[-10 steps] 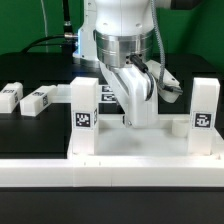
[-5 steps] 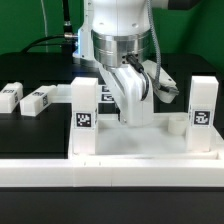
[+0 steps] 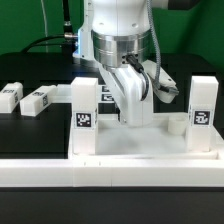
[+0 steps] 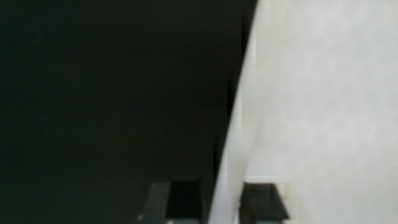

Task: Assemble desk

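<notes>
The desk panel (image 3: 130, 146) lies flat at the front of the table, white, with a raised rim. Two white tag-marked legs stand upright in its corners, one at the exterior view's left (image 3: 83, 115) and one at the right (image 3: 204, 114). An open round socket (image 3: 178, 125) shows beside the right leg. My gripper (image 3: 138, 118) reaches down between the legs and is shut on the panel's far rim. In the wrist view the white panel (image 4: 329, 100) has its edge clamped between my gripper's (image 4: 221, 203) two dark fingers.
Two loose legs (image 3: 10, 97) (image 3: 38, 100) lie on the black table at the exterior view's left. The marker board (image 3: 108, 94) lies behind the panel. The white border rail (image 3: 100, 172) runs along the front edge.
The gripper and the panel with its two legs have shifted slightly to the exterior view's left over the first half second. They have been still since.
</notes>
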{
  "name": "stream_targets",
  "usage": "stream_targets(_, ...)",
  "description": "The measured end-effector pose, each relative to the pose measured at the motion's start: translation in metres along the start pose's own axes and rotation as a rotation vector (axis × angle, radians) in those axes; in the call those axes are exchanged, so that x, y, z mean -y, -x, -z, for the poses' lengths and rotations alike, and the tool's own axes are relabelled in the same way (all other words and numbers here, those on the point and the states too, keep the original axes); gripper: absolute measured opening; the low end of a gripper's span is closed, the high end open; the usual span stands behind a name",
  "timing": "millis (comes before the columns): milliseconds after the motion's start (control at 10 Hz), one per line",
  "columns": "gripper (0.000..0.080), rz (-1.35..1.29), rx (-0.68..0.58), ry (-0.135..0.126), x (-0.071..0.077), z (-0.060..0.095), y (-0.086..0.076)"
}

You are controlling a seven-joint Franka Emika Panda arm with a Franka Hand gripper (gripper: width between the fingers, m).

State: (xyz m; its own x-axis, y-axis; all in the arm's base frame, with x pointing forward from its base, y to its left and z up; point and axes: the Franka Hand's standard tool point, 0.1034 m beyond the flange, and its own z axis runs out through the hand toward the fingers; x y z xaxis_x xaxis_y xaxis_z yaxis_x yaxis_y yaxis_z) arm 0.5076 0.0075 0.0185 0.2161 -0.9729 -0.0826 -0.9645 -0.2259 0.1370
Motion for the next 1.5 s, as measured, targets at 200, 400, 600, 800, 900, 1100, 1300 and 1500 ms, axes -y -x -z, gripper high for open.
stream_targets(200, 0.0093, 0.089, 0.007, 0.021, -0.010, 0.000, -0.013)
stream_targets(400, 0.0093, 0.217, 0.006, 0.029, -0.021, -0.001, -0.028)
stream_targets(600, 0.0092, 0.380, 0.007, 0.031, -0.027, -0.001, -0.039)
stream_targets(800, 0.0092, 0.503, 0.006, 0.032, -0.028, 0.000, -0.043)
stream_targets(900, 0.0092, 0.557, 0.004, 0.032, -0.028, 0.000, -0.045)
stream_targets(1100, 0.0092, 0.688, -0.001, 0.029, -0.028, 0.000, -0.049)
stream_targets(1300, 0.0092, 0.802, -0.001, 0.028, -0.028, 0.001, -0.050)
stream_targets(1500, 0.0085, 0.920, 0.000, 0.028, -0.027, 0.001, -0.051)
